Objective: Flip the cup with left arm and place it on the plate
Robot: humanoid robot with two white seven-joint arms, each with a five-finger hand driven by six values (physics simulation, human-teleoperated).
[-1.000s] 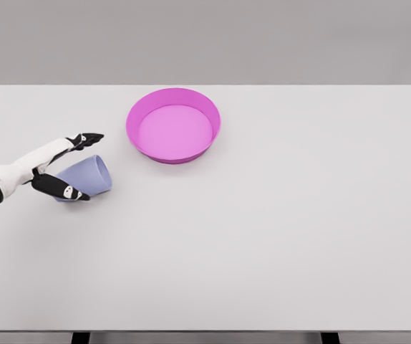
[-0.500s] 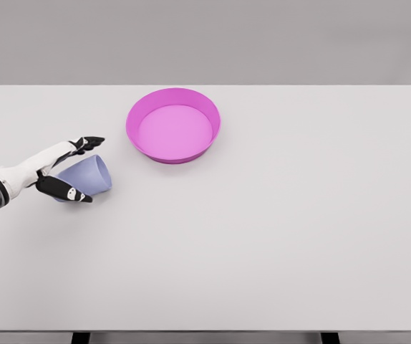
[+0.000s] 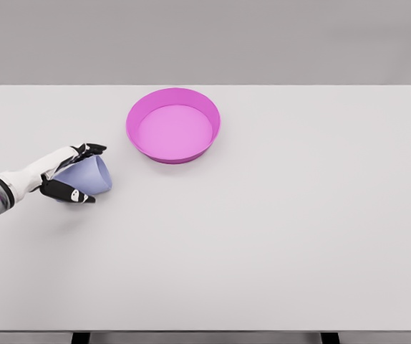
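The lavender cup (image 3: 85, 176) lies on its side on the table (image 3: 263, 236), left of the pink plate (image 3: 173, 125), its mouth pointing right. The left hand (image 3: 61, 175) brackets it, fingers (image 3: 89, 149) above, thumb below, seemingly touching but not visibly clamped.

Cup (image 3: 87, 176) pale lavender-blue, plate (image 3: 173, 125) solid magenta-pink with a lighter pink inside, surface (image 3: 277, 229) plain off-white, robot hand (image 3: 64, 172) white with black fingers (image 3: 91, 149), backdrop flat grey.
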